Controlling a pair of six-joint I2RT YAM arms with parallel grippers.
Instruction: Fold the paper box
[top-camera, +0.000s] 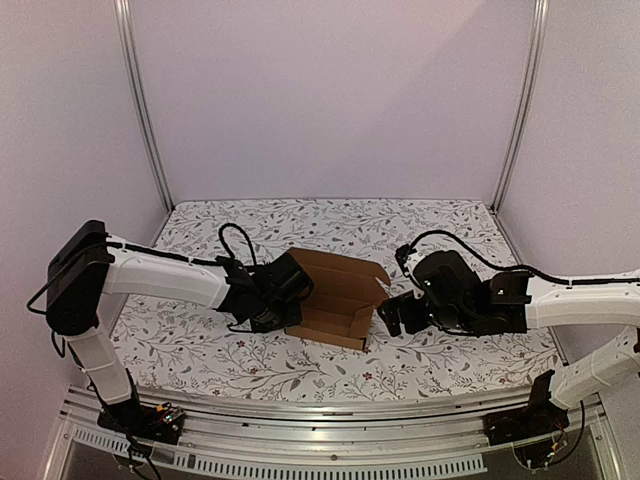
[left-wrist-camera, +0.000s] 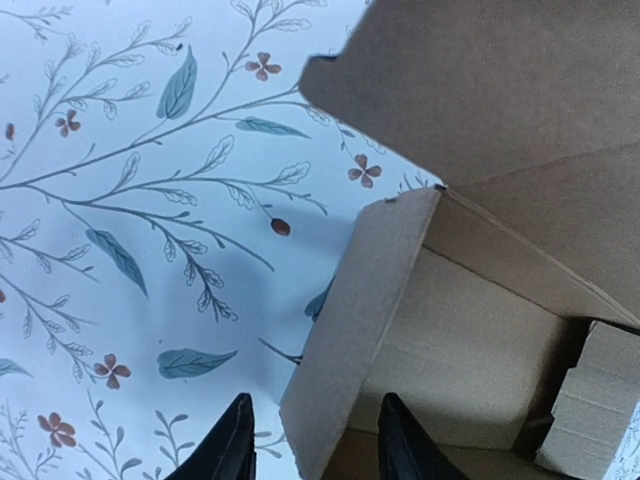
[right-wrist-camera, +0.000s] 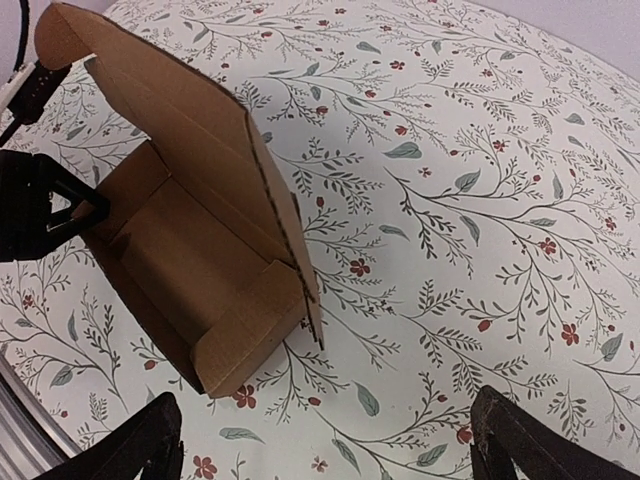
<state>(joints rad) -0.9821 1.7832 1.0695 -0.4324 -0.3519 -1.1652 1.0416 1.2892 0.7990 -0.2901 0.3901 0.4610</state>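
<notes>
Seen from above, the left hand (top-camera: 288, 305) sits at the left end of the paper box (top-camera: 340, 290), which rests near the middle of the floral-patterned surface (top-camera: 200, 350). In the left wrist view, the left hand (left-wrist-camera: 315, 400) is partly spread. Its two dark fingers (left-wrist-camera: 228, 445) stand on either side of the upright left end wall of the paper box (left-wrist-camera: 480, 330). A sliver of space shows on each side, so the wall is not pinched.

To the right of the box, the right hand (top-camera: 392, 315) hovers near the box's right end, apart from it. Its wrist view shows the right hand (right-wrist-camera: 325, 400) spread wide with nothing between its fingers, and the paper box (right-wrist-camera: 200, 230) lies in the upper left of the frame.

The box is plain brown cardboard, unmarked and half formed. It is an open shallow tray with low walls. A large lid flap is raised along one long side and ends in a rounded corner.
</notes>
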